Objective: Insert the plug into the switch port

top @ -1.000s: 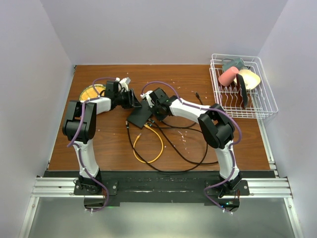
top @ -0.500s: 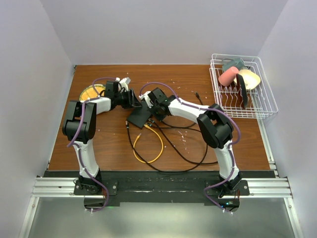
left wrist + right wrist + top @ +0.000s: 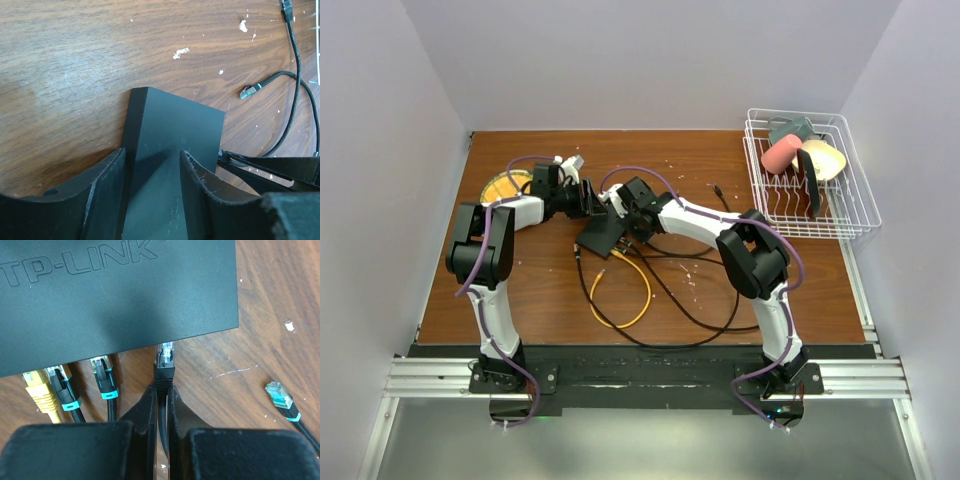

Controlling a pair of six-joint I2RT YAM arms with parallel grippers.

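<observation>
Right gripper [image 3: 161, 391] pinched on clear-tipped black plug [image 3: 165, 357]; tip meets flat black switch box [image 3: 115, 295] edge, seemingly unseated. Left gripper [image 3: 151, 155] spread over box. Push remains.

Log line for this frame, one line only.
phase: insertion | right gripper: shut on plug, tip at switch edge, seating unclear | left gripper: open, over switch | three other cables plugged in
</observation>
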